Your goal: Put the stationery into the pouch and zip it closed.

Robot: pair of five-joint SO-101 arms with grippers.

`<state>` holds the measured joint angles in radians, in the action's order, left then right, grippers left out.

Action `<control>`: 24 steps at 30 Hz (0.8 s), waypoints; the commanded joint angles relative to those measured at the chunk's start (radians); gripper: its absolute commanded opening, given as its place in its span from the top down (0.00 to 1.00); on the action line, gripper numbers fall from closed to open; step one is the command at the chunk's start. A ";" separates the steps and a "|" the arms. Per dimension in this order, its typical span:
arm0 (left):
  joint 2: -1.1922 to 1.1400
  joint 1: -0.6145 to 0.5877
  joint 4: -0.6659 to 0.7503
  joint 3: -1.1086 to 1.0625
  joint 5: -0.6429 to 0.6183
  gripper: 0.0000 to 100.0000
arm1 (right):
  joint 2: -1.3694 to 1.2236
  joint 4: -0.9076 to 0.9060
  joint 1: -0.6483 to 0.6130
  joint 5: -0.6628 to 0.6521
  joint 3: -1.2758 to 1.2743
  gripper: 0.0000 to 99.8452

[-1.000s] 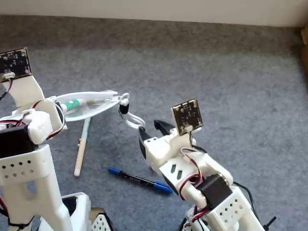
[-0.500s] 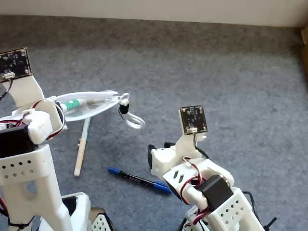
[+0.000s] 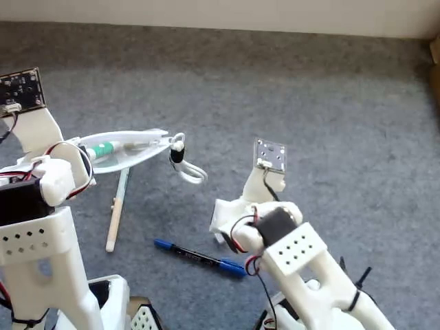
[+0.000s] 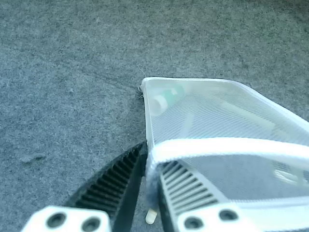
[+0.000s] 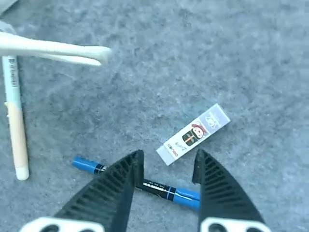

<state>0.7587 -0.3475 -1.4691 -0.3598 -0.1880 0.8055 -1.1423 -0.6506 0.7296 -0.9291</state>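
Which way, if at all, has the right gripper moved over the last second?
Yes. The right gripper has drawn back from the pull loop of the pouch, toward the blue pen, which has not moved.

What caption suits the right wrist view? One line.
Open right gripper above an eraser and blue pen on grey carpet.

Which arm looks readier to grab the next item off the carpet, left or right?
Right. The right gripper hangs open directly over the eraser, with the blue pen beside it, while the left gripper is shut on the pouch.
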 commanded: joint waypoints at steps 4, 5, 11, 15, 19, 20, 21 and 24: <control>-0.004 0.010 0.008 0.001 -0.009 0.99 | -0.124 -0.001 0.018 0.037 0.065 0.84; -0.004 0.010 0.008 0.001 -0.009 0.99 | -0.133 -0.001 0.025 0.037 0.065 0.84; -0.004 0.010 0.008 0.001 -0.009 0.99 | -0.185 0.062 0.111 0.064 0.061 0.84; -0.004 0.012 0.008 0.001 -0.009 0.99 | -0.249 0.097 0.113 0.066 0.064 0.84; -0.004 0.012 0.008 0.001 -0.008 0.99 | -0.297 0.110 0.116 0.103 0.067 0.84; -0.004 0.012 0.008 0.001 -0.008 0.99 | -0.303 0.124 0.116 0.104 0.065 0.84; -0.004 0.012 0.008 0.001 -0.008 0.99 | -0.311 0.133 0.116 0.106 0.065 0.84; -0.004 0.012 0.008 0.001 -0.006 0.99 | -0.325 0.153 0.139 0.106 0.065 0.84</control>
<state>0.7587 -0.3475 -1.4691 -0.3598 -0.1880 0.4864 -1.0319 -0.5462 0.8232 -0.9275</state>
